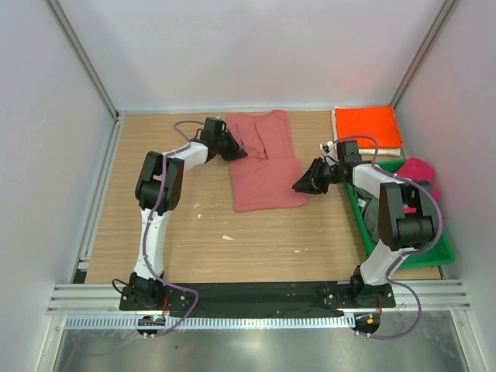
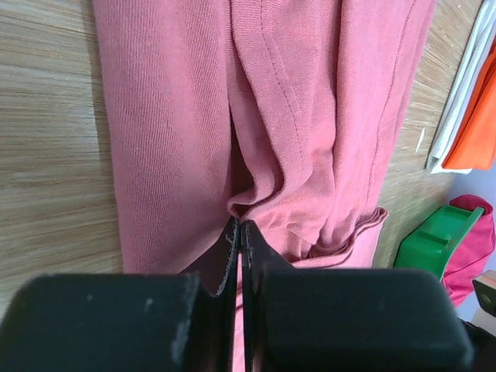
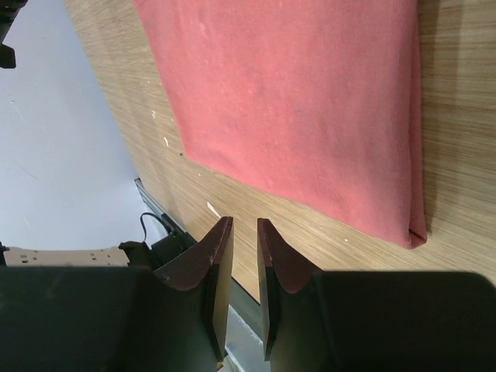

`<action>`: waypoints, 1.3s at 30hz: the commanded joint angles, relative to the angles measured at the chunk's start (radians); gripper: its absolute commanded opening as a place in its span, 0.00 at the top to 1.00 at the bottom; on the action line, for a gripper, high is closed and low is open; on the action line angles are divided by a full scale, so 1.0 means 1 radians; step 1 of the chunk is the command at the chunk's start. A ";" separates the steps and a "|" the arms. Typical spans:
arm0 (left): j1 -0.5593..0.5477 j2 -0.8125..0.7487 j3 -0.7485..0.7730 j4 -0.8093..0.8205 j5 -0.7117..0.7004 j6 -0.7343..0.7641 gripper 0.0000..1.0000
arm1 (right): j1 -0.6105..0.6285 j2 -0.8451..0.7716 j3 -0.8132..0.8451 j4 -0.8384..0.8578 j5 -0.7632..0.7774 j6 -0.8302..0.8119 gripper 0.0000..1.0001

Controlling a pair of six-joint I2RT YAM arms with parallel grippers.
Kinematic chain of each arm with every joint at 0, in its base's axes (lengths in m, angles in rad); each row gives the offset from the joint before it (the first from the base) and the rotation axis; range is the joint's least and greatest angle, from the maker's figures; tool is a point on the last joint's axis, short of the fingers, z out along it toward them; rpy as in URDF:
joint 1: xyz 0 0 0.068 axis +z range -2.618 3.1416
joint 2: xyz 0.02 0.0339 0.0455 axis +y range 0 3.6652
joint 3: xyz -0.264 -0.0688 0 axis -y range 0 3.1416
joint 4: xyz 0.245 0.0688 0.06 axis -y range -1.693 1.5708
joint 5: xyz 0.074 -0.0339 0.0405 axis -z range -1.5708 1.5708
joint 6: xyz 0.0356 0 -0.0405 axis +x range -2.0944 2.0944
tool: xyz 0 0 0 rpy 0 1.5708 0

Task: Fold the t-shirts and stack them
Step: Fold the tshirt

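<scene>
A dusty salmon-red t-shirt (image 1: pixel 263 167) lies partly folded in the middle of the table, its sleeve part bunched at the top. My left gripper (image 1: pixel 234 149) is shut on a puckered fold of this t-shirt (image 2: pixel 170 116) near its upper left edge; in the left wrist view the left gripper (image 2: pixel 240 225) pinches the cloth at its tips. My right gripper (image 1: pixel 302 184) hovers by the shirt's lower right edge. Its jaws stand a narrow gap apart with nothing in them, and in the right wrist view the right gripper (image 3: pixel 244 225) is over bare wood beside the shirt (image 3: pixel 310 101).
A folded orange t-shirt (image 1: pixel 366 125) lies on a white one (image 1: pixel 372 150) at the back right. A green tray (image 1: pixel 415 260) along the right wall holds a magenta shirt (image 1: pixel 420 170) and a dark grey one (image 1: pixel 377 217). Walls enclose the table on three sides.
</scene>
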State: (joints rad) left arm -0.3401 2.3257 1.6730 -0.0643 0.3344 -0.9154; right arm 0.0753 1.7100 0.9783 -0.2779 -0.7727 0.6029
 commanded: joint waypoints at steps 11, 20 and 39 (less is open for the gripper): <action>-0.008 -0.103 -0.038 0.012 0.008 -0.020 0.97 | -0.002 0.005 -0.007 0.037 -0.022 0.005 0.75; -0.007 -0.120 -0.078 -0.012 -0.024 -0.024 0.96 | -0.002 0.008 -0.032 0.054 -0.022 0.012 0.76; -0.007 0.004 0.119 0.193 0.116 -0.037 0.90 | 0.000 0.125 0.068 0.046 -0.011 -0.003 0.76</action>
State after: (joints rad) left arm -0.3466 2.2688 1.7668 -0.0177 0.3714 -0.9104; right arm 0.0753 1.8229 0.9714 -0.2504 -0.7761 0.6060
